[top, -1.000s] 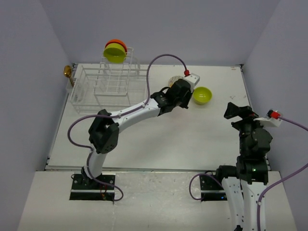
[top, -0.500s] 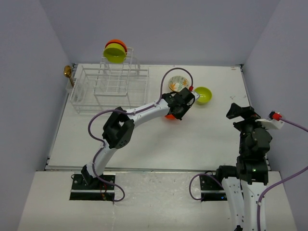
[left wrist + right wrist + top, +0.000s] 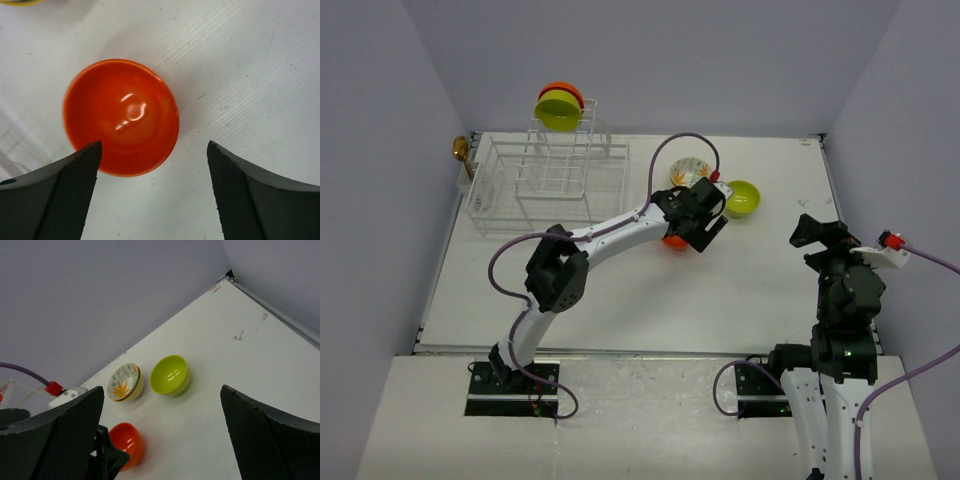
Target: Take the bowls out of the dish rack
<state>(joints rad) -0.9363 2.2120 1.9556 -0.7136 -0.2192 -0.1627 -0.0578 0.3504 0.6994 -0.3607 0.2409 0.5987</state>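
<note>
The left gripper's fingers stood spread, gripping nothing. Beneath them the orange bowl had, within the last second, come to rest upright on the worktop, near the floral bowl and the lime-green bowl. That made three unloaded. Two bowls remained atop the dish rack. The right gripper hung spread and idle.

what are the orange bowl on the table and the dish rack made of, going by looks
The orange bowl: smooth, high-gloss, with sharp light glints inside; likely hard plastic, though glazed ceramic is possible. The dish rack: thin white rods in an open grid; looks like coated metal wire.
</note>
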